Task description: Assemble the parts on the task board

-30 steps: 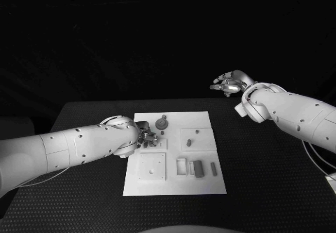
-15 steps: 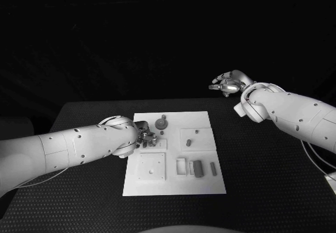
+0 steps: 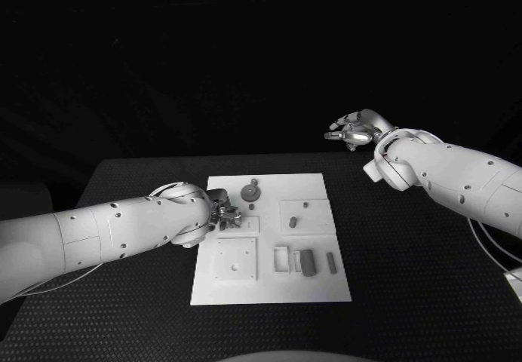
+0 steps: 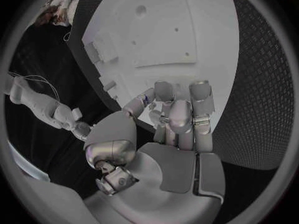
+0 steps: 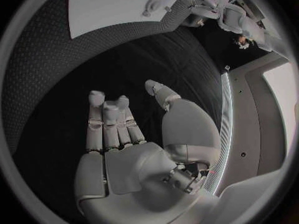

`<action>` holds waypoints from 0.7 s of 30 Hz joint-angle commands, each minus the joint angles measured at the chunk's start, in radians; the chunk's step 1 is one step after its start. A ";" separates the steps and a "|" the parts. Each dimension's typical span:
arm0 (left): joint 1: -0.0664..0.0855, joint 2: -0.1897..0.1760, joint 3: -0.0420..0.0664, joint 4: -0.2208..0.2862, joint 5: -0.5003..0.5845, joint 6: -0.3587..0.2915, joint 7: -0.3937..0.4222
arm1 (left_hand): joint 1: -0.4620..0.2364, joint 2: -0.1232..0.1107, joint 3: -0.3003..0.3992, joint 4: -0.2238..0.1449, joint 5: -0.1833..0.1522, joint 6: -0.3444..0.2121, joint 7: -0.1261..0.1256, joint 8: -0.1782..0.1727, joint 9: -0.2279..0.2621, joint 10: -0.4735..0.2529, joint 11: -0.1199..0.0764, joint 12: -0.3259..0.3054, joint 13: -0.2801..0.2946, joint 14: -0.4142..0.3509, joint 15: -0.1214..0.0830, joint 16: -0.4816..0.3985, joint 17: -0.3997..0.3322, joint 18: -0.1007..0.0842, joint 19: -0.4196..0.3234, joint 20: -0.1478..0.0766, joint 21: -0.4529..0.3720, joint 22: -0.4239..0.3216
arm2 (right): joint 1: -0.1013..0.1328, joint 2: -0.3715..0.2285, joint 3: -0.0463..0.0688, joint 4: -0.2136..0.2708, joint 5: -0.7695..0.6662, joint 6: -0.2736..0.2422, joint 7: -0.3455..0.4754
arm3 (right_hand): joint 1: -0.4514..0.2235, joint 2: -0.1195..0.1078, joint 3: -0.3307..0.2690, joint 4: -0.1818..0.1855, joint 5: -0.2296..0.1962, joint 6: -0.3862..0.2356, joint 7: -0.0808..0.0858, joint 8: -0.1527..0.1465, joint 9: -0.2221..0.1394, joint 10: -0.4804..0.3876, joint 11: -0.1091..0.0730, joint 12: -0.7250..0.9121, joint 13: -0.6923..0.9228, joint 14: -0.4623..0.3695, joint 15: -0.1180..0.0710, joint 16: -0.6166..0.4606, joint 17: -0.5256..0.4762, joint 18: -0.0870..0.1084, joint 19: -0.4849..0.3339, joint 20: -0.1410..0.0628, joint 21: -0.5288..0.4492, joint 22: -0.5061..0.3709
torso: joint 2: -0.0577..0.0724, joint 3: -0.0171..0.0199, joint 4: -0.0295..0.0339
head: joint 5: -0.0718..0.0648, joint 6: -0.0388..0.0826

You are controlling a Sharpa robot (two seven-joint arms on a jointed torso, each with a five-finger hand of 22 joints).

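The white task board (image 3: 272, 235) lies in the middle of the black table. My left hand (image 3: 225, 215) hovers at the board's upper left edge, beside a small square recess (image 3: 250, 224). In the left wrist view this hand (image 4: 177, 122) has its fingers curled towards the thumb over the board (image 4: 168, 35), and a small grey part (image 4: 148, 100) shows pinched between them. My right hand (image 3: 350, 133) is raised beyond the table's far right corner, fingers apart and holding nothing; the right wrist view shows it (image 5: 124, 134) against the black backdrop past the table's edge.
On the board lie a round piece with a stem (image 3: 251, 193), a short peg (image 3: 293, 221) in a square plate, a larger square plate (image 3: 236, 259), and slim bars (image 3: 309, 262) near the front. Black table surrounds the board.
My left hand has shifted slightly towards the near side over the board's left edge. The right arm has stayed still.
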State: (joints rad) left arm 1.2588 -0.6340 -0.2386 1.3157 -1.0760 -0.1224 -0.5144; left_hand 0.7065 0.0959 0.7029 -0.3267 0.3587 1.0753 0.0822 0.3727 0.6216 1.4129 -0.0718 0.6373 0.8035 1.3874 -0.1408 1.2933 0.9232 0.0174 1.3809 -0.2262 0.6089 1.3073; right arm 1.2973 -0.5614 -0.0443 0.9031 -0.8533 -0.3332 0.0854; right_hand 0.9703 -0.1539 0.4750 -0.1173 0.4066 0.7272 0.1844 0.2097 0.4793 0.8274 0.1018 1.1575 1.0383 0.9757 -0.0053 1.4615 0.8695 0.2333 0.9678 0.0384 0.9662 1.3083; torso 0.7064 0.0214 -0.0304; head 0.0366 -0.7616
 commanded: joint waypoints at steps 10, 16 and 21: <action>-0.001 0.005 0.000 0.000 0.000 -0.030 0.023 | -0.014 0.028 0.039 0.037 -0.017 0.077 -0.050 0.004 0.001 -0.004 -0.004 0.009 -0.004 -0.051 -0.039 0.016 -0.009 0.025 0.017 -0.023 -0.005 0.018 | 0.000 0.000 0.000 0.001 -0.008 0.013 0.006 | 0.000 0.010 0.001 -0.006 0.002 0.002 0.028 0.007 -0.002 -0.005 0.000 0.006 -0.002 -0.007 0.000 0.007 -0.001 0.029 -0.008 0.002 -0.006 0.015 | 0.000 0.0003 0.0000 | -0.001 -0.001; -0.001 0.008 0.000 -0.003 0.012 -0.017 0.025 | -0.019 0.030 0.040 0.037 -0.022 0.078 -0.050 0.004 0.001 -0.003 -0.004 0.010 -0.005 -0.052 -0.039 0.018 -0.012 0.025 0.017 -0.023 -0.005 0.018 | 0.000 0.001 0.000 0.001 -0.008 0.014 0.006 | 0.000 0.011 0.002 -0.006 0.002 0.002 0.028 0.007 -0.002 -0.005 0.000 0.007 -0.002 -0.007 0.000 0.007 -0.002 0.029 -0.008 0.002 -0.006 0.015 | 0.000 0.0001 0.0003 | -0.003 -0.001; -0.001 0.010 0.000 -0.002 0.020 0.004 0.025 | -0.026 0.033 0.039 0.039 -0.028 0.079 -0.050 0.003 0.001 -0.003 -0.004 0.010 -0.006 -0.053 -0.039 0.021 -0.015 0.024 0.017 -0.022 -0.005 0.018 | 0.000 0.001 0.000 0.000 -0.008 0.015 0.005 | 0.000 0.011 0.001 -0.007 0.002 0.002 0.028 0.007 -0.003 -0.006 0.000 0.007 -0.002 -0.007 0.000 0.008 -0.002 0.029 -0.008 0.002 -0.006 0.015 | 0.000 0.0005 0.0003 | -0.001 -0.003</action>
State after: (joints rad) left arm 1.2578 -0.6271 -0.2389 1.3110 -1.0702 -0.1384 -0.5042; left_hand 0.6815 0.1209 0.7044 -0.3250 0.3356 1.0753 0.0822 0.3729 0.6237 1.4121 -0.0726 0.6413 0.7982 1.3840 -0.1376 1.3081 0.9091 0.0174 1.3811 -0.2260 0.6089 1.3079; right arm 1.2972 -0.5613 -0.0443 0.9029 -0.8533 -0.3314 0.0854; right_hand 0.9703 -0.1539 0.4749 -0.1174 0.4066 0.7279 0.1836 0.2097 0.4775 0.8274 0.1018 1.1574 1.0374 0.9757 -0.0053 1.4656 0.8695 0.2334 0.9664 0.0398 0.9662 1.3083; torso 0.7066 0.0217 -0.0302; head 0.0342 -0.7633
